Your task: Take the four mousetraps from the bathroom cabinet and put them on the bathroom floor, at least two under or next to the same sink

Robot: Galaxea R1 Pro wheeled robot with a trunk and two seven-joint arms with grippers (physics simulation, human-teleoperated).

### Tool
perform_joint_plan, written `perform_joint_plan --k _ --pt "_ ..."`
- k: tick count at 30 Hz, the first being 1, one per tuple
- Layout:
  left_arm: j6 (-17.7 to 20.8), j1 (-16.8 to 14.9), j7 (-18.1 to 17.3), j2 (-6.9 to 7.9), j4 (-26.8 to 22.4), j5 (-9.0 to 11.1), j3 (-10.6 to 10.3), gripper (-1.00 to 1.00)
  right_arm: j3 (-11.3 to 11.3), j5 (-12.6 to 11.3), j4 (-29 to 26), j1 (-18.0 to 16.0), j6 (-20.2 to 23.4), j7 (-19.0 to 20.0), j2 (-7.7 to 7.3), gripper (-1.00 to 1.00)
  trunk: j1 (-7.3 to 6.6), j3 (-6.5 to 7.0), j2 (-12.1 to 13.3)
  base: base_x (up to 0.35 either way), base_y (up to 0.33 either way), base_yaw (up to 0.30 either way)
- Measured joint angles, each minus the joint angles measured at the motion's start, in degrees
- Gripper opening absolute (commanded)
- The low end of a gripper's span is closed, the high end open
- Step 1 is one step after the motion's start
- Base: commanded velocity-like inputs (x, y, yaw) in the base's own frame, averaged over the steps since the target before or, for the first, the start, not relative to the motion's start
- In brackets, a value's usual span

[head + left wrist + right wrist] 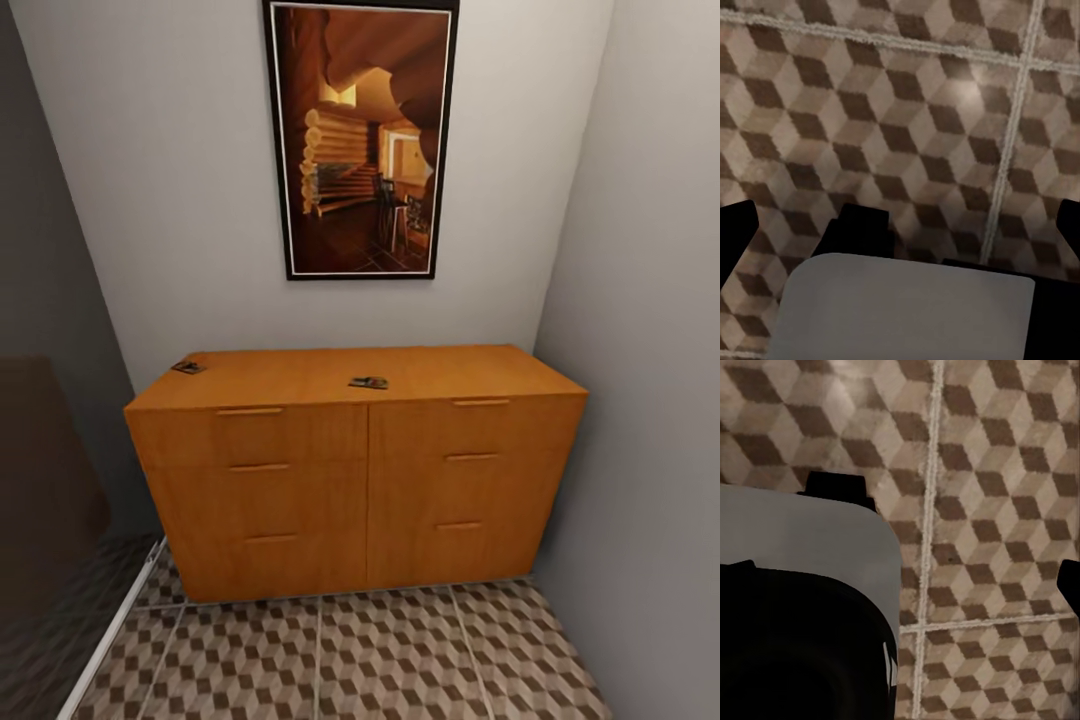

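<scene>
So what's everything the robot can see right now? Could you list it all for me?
Low orange-brown wooden cabinet: one, six flat drawer fronts, against the back wall.
Small flat dark mousetraps: two visible, on the cabinet top; one at the back left corner, one near the front edge at the middle.
Framed picture of a log-cabin interior: one, black frame, brown tones, on the wall above the cabinet.
Cube-patterned tiled floor: brown, beige and white, pale grout, in front of the cabinet.
Walls: pale grey, behind and at the right.
Dark brown shape: one, at the left edge; cannot tell what it is.
Robot parts: black and grey pieces over the floor tiles in both wrist views; finger state unclear.
</scene>
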Motion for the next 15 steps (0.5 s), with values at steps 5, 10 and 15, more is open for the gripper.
perform_joint_plan --k 5,10,15 --pt "0.0 0.0 0.0 -0.07 0.0 0.0 0.0 1.0 0.0 0.0 0.0 0.0 0.0 0.1 -0.01 1.0 0.01 0.0 0.0 0.052 0.0 0.163" --pt "0.0 0.0 0.0 -0.09 0.0 0.0 0.0 1.0 0.0 0.0 0.0 0.0 0.1 0.1 -0.01 1.0 0.01 0.0 0.0 0.017 0.0 0.055" --pt "0.0 0.0 0.0 -0.11 0.1 0.0 0.0 1.0 0.0 0.0 0.0 0.0 0.1 0.1 -0.02 1.0 0.02 0.0 0.0 0.005 0.0 0.017"
